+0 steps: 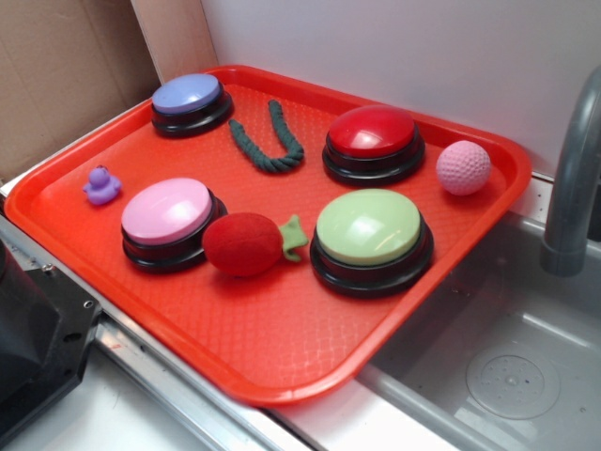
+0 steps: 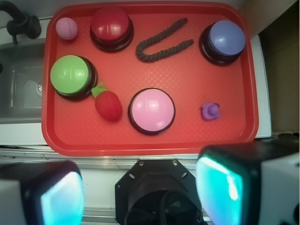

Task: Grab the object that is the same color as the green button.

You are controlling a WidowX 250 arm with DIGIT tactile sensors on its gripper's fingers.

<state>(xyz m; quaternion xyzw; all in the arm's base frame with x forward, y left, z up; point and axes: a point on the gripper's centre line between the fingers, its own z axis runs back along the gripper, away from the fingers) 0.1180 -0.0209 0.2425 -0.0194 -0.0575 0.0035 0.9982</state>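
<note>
One target only: the dark green rope piece [image 1: 266,138], which is darker than the green button [image 1: 370,227] in colour. It lies bent in a U at the far side of the red tray [image 1: 282,357], between the purple button [image 1: 189,95] and the red button [image 1: 373,132], touching neither. Your tool [image 2: 140,187] hangs high above the tray's near edge with its pads spread wide and nothing between them. Centre it over the bend of the U, turn the pads to straddle the cord, then descend and close. Keep away from the plush strawberry [image 1: 243,243]; only its leaf is green. Count: four buttons, including the pink button [image 1: 168,210]; one rope, one strawberry, one pink ball [image 1: 463,167], one purple duck [image 1: 100,184]
</note>
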